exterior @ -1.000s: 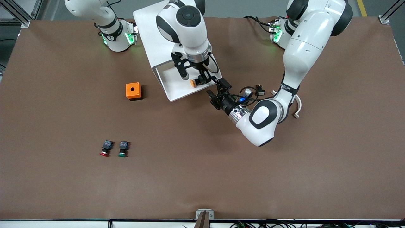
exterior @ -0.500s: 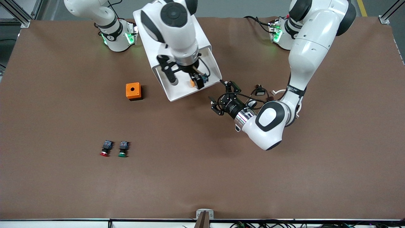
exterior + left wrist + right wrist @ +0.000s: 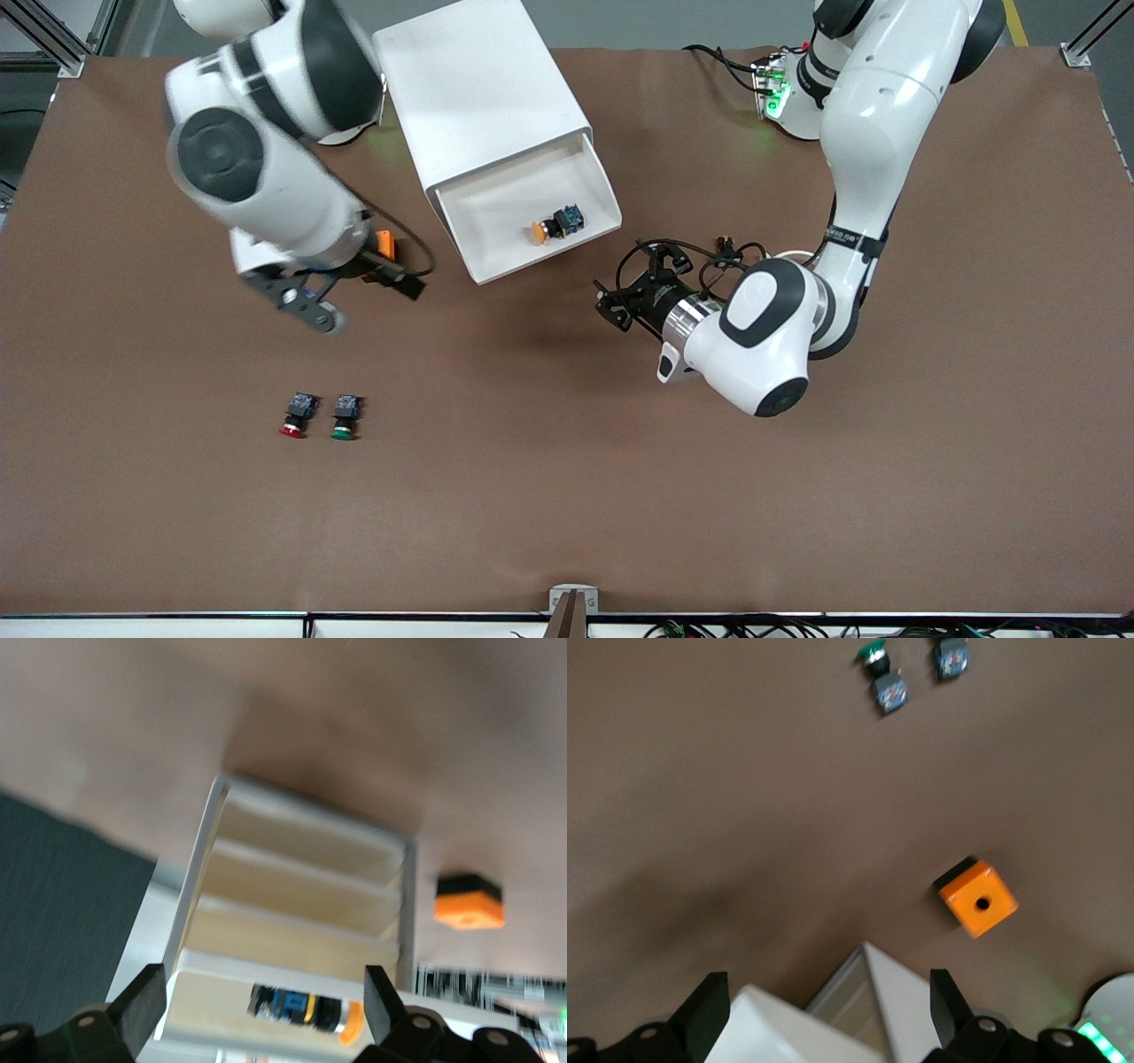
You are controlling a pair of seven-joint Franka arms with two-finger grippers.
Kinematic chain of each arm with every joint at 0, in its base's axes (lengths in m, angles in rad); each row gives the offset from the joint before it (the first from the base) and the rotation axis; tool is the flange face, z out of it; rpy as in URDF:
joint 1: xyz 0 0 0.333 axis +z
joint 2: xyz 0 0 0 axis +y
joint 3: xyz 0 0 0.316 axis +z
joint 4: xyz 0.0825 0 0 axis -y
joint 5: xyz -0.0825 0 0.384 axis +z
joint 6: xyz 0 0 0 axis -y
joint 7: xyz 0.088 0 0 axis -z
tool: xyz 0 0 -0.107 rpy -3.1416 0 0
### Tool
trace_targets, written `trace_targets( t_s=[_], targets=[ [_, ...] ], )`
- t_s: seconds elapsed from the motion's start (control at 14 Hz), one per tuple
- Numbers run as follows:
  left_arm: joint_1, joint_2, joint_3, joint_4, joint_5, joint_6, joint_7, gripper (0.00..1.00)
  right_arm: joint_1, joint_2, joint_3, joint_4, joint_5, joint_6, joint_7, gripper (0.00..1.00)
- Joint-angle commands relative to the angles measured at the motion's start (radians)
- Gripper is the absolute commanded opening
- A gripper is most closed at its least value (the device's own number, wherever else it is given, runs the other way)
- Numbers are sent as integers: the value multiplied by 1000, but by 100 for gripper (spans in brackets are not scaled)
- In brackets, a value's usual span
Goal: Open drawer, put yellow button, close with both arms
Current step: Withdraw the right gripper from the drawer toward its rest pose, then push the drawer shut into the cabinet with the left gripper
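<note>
The small push-button with the yellow-orange cap, black body and blue rear end [image 3: 551, 224] lies on its side in the uppermost shallow white drawer [image 3: 483, 221], which stands pulled out of the big white rounded-corner cabinet [image 3: 478, 89] at the upper centre of the front view. What remains, by my reading, is the closing.

The left gripper [image 3: 609, 306] sits high over the desk [image 3: 567, 496], just beside the drawer's front corner at mid-frame. Its fingers [image 3: 142, 1005] are spread and hold nothing. The right gripper [image 3: 390, 270] hangs over the orange cube with a round hole [image 3: 977, 899], well apart from the drawer, with its fingers [image 3: 709, 1001] also spread and empty.

To close the drawer well, the right gripper should come to the drawer's front rim, with both grippers pressing at matching points near the two ends. They should push along the cabinet's slanted axis so that the drawer does not jam. A slow push should keep the button from rolling.
</note>
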Motion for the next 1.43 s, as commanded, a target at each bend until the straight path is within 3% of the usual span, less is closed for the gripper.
trace_targets(
  t_s=[0.0,0.21,0.5,0.93,1.36],
  targets=[
    [-62,-75,1,-26,154,173,24,98,-149,-17,18,3,4,-23,-296,100],
    [-122,-108,-8,-49,297,327,24,98,-280,-25,18,5,-14,-40,-526,100],
    [-199,-134,-7,-94,437,430,1,99,-369,-46,17,8,-100,-121,-740,100],
    [-286,-209,-8,-196,573,477,-39,99,-385,-48,20,113,-154,-159,-745,100],
    [-363,-223,-8,-237,610,471,-99,99,-388,-52,26,169,-126,-201,-742,100]
  ],
)
